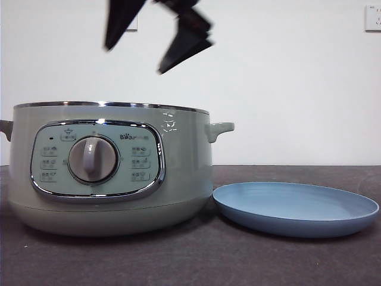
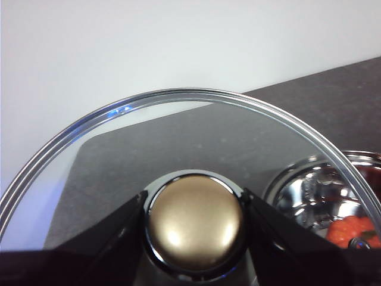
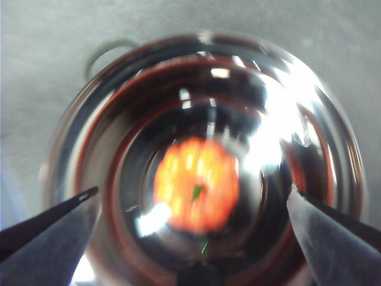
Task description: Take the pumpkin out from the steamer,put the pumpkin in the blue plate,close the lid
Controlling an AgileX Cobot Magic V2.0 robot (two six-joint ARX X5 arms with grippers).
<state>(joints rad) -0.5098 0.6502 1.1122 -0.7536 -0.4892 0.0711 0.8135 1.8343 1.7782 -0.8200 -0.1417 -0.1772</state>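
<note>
Orange pumpkin (image 3: 196,185) sits in the steamer (image 1: 184,173); left claw (image 2: 195,223) pinches the lid (image 2: 178,98), right claw (image 3: 193,205) spread above.

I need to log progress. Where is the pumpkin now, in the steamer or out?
In. The right wrist view shows the pumpkin at the bottom of the steamer, below the open right gripper; the lid is off.
</note>
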